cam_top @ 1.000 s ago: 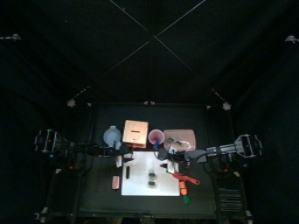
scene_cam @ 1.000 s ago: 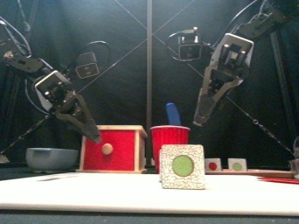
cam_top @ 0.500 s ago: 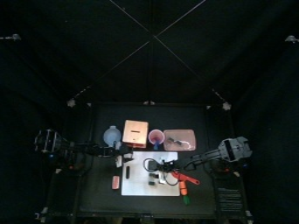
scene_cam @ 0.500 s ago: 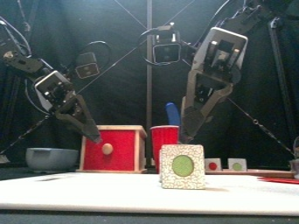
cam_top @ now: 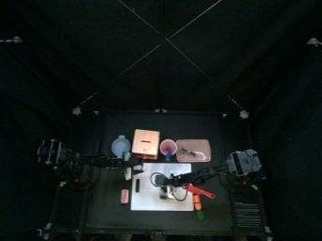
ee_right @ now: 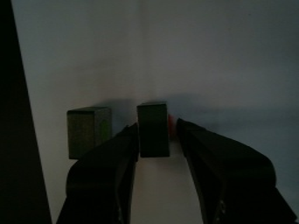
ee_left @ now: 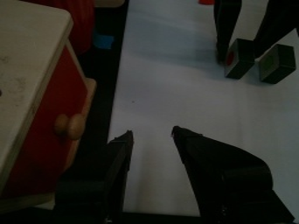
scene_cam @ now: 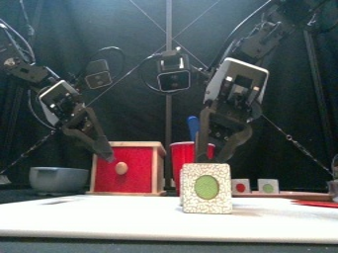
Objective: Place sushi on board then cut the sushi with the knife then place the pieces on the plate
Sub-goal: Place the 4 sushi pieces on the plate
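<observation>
Right gripper (ee_right: 156, 131): jaws apart, straddling one sushi piece (ee_right: 155, 114), not clamped.
Sushi piece: standing on white board (ee_right: 233, 70); second block (ee_right: 87, 131) just beside it.
Handling: probably a light, rigid, smooth toy. Pinch the flat sides at mid-height, gently, or it tips.
Left gripper (ee_left: 152, 136): open, empty, near wooden box (ee_left: 35, 79).

1. blue knife (scene_cam: 193, 127) in red cup (scene_cam: 189, 161): partly behind right claw (scene_cam: 224, 151) (front view).
2. wooden box (ee_left: 28, 92): cut off by left wrist view's edge.
3. sushi pieces (cam_top: 165, 195): too small to count from top.
</observation>
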